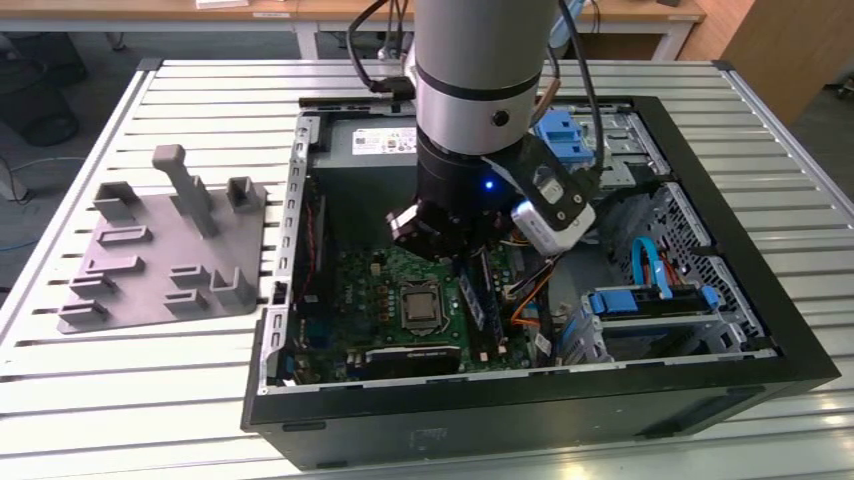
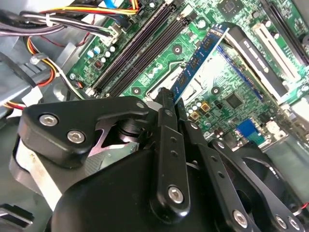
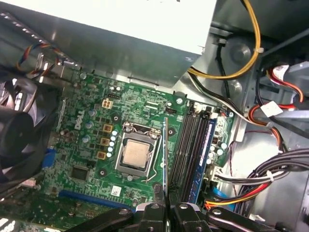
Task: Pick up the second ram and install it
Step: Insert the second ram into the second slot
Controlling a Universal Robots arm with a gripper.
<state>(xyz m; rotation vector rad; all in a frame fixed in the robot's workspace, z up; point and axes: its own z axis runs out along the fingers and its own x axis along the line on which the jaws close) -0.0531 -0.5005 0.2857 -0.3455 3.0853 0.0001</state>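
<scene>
My gripper (image 1: pixel 447 243) reaches down into the open computer case (image 1: pixel 747 300) and is shut on the second ram (image 2: pixel 200 55), a thin blue stick with black chips. The first wrist view shows the second ram (image 3: pixel 165 159) edge-on, running out from the gripper (image 3: pixel 166 208). It hangs over the green motherboard (image 3: pixel 91 145), between the processor socket (image 3: pixel 135 155) and the black memory slots (image 3: pixel 189 145), and sits in none of them. Another blue stick (image 3: pixel 208 145) sits in the outermost slot. In the second wrist view the gripper (image 2: pixel 168 99) pinches one end of the stick.
A grey tray with upright pegs (image 1: pixel 160 250) lies on the slatted table at the exterior view's left. Cable bundles (image 3: pixel 270 174) crowd the case beside the slots. A black fan (image 3: pixel 19 140) stands on the far side of the board. Blue drive brackets (image 1: pixel 654 300) fill the exterior view's right.
</scene>
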